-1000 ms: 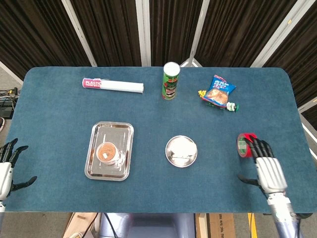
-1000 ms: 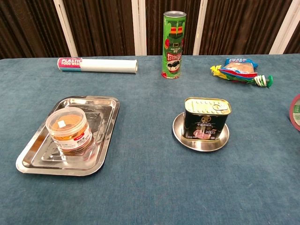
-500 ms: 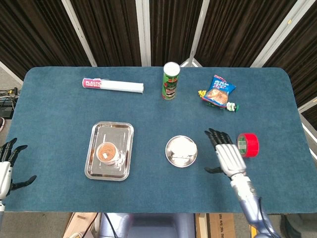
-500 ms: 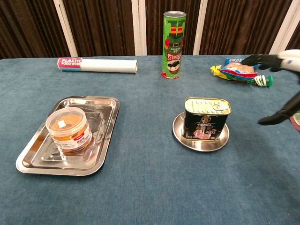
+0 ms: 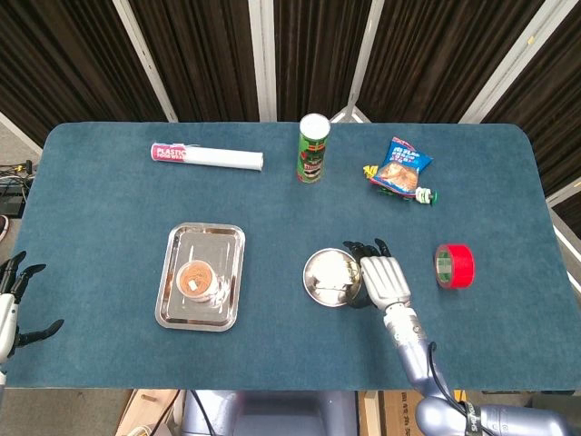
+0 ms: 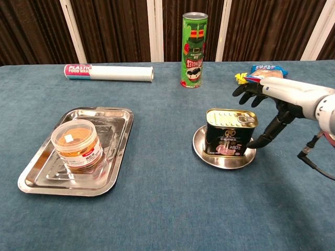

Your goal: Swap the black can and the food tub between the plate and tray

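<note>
The black can (image 6: 230,133) stands upright on the small round plate (image 6: 199,147) near the table's middle; from the head view I see its pale top (image 5: 335,271). The food tub (image 6: 76,143), clear with a tan lid (image 5: 195,278), sits in the steel tray (image 6: 116,121) on the left. My right hand (image 6: 276,99) hovers open just right of the can, fingers spread above its far side and thumb low beside the plate's rim, apart from the can. My left hand (image 5: 9,300) stays open at the table's left front edge.
A green chip tube (image 6: 192,50) stands at the back centre, a roll of food wrap (image 6: 109,72) lies back left, a snack bag (image 5: 398,167) back right. A red tape roll (image 5: 452,264) lies right of my right hand.
My right hand has swept left from beside the red tape to the can's right side. The left hand has barely moved. Can, tub, plate and tray are unmoved.
</note>
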Robot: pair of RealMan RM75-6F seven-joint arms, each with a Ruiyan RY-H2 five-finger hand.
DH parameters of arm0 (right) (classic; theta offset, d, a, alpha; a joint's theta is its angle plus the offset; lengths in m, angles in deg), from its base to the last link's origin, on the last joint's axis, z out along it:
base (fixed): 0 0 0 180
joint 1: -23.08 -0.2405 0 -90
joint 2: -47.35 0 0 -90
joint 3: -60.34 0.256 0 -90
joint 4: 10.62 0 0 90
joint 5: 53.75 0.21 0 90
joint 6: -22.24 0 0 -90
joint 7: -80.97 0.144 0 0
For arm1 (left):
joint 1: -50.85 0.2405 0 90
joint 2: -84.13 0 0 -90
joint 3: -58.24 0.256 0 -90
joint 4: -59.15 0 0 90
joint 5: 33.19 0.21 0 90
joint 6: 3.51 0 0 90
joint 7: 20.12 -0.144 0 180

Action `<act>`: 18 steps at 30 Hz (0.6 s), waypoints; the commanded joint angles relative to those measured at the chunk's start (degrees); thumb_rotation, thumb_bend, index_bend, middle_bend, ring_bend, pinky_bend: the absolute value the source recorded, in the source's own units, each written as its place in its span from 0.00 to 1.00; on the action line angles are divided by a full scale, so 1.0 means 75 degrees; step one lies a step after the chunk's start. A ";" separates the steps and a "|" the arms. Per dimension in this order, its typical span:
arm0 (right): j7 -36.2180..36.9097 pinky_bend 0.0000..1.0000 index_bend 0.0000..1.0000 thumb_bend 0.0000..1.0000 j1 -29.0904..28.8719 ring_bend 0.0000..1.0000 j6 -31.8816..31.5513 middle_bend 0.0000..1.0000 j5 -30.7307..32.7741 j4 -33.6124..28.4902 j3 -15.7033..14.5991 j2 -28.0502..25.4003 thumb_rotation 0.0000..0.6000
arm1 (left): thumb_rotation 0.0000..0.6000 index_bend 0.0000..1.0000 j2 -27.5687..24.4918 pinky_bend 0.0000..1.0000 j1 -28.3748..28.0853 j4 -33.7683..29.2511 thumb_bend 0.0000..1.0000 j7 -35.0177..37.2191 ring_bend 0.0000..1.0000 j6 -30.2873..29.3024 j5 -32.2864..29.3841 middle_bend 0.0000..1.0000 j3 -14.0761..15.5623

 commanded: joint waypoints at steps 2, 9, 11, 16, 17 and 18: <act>0.0113 0.00 0.20 0.03 -0.0104 0.25 -0.0340 0.25 -0.0241 0.0481 -0.0009 0.0519 1.00 | 1.00 0.19 0.0001 0.05 -0.0021 -0.0012 0.08 -0.0038 0.00 0.0057 -0.0074 0.00 -0.0009; -0.0009 0.00 0.26 0.03 -0.0406 0.32 -0.0407 0.31 -0.0227 0.1184 0.0067 0.1106 1.00 | 1.00 0.19 0.0030 0.05 -0.0035 -0.0030 0.08 -0.0161 0.00 0.0063 -0.0166 0.00 -0.0030; -0.0030 0.00 0.27 0.03 -0.0461 0.34 -0.0378 0.32 -0.0184 0.1290 0.0084 0.1184 1.00 | 1.00 0.19 0.0033 0.05 -0.0034 -0.0031 0.08 -0.0174 0.00 0.0057 -0.0180 0.00 -0.0035; -0.0024 0.00 0.33 0.10 -0.0561 0.42 -0.0397 0.40 -0.0196 0.1565 0.0106 0.1389 1.00 | 1.00 0.20 0.0018 0.05 -0.0024 -0.0045 0.08 -0.0175 0.00 0.0041 -0.0202 0.00 -0.0038; -0.0018 0.01 0.35 0.12 -0.0575 0.44 -0.0406 0.42 -0.0207 0.1622 0.0104 0.1432 1.00 | 1.00 0.20 0.0015 0.05 -0.0021 -0.0047 0.08 -0.0176 0.00 0.0036 -0.0205 0.00 -0.0039; -0.0015 0.01 0.38 0.15 -0.0592 0.46 -0.0414 0.44 -0.0214 0.1693 0.0099 0.1487 1.00 | 1.00 0.20 0.0010 0.05 -0.0017 -0.0050 0.08 -0.0174 0.00 0.0029 -0.0208 0.00 -0.0040</act>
